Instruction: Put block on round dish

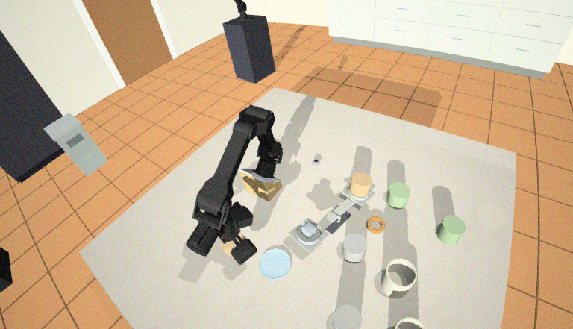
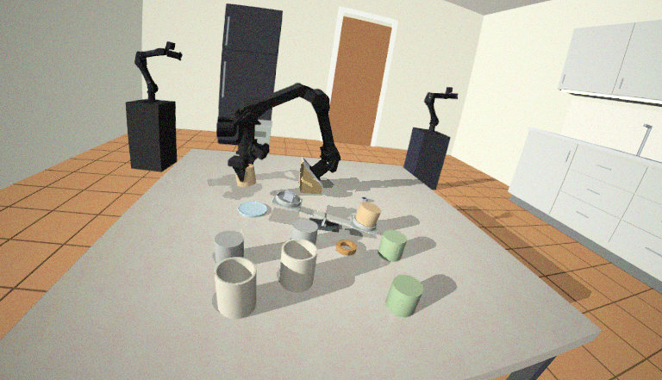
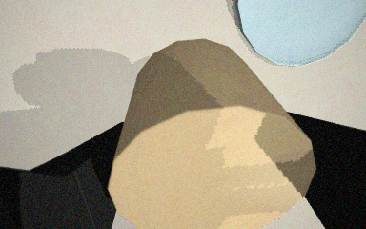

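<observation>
Partly hidden by end effector: tan cup.

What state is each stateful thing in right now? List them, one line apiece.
gripper: shut on the lifted cup
lifted cup: held beside the dish, not above it
other cup: upright on its balance pan, untouched
block: uncovered, resting on the near pan
balance: one pan bears the block, the other a cup
dish: holds nothing
</observation>
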`<action>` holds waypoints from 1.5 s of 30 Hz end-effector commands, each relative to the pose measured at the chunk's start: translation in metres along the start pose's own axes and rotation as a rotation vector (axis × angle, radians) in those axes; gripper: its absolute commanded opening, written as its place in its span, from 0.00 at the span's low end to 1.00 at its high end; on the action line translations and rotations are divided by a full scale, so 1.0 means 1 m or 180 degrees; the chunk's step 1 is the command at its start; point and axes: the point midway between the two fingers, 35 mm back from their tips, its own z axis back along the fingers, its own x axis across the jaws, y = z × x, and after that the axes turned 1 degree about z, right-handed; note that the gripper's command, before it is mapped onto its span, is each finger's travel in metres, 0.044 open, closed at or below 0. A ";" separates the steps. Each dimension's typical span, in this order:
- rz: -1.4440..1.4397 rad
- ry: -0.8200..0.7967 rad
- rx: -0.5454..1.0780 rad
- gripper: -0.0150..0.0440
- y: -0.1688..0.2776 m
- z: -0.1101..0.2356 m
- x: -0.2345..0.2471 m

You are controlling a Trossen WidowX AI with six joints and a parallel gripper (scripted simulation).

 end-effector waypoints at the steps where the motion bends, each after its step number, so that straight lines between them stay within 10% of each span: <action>1: 0.0040 0.0001 0.0038 0.25 0.002 -0.006 -0.002; 24: 0.0042 0.0002 0.0035 0.25 0.002 -0.055 -0.002; 40: 0.0046 -0.0002 0.0040 0.97 0.002 -0.047 -0.001; 45: 0.0040 0.0000 0.0038 1.00 0.001 0.003 -0.001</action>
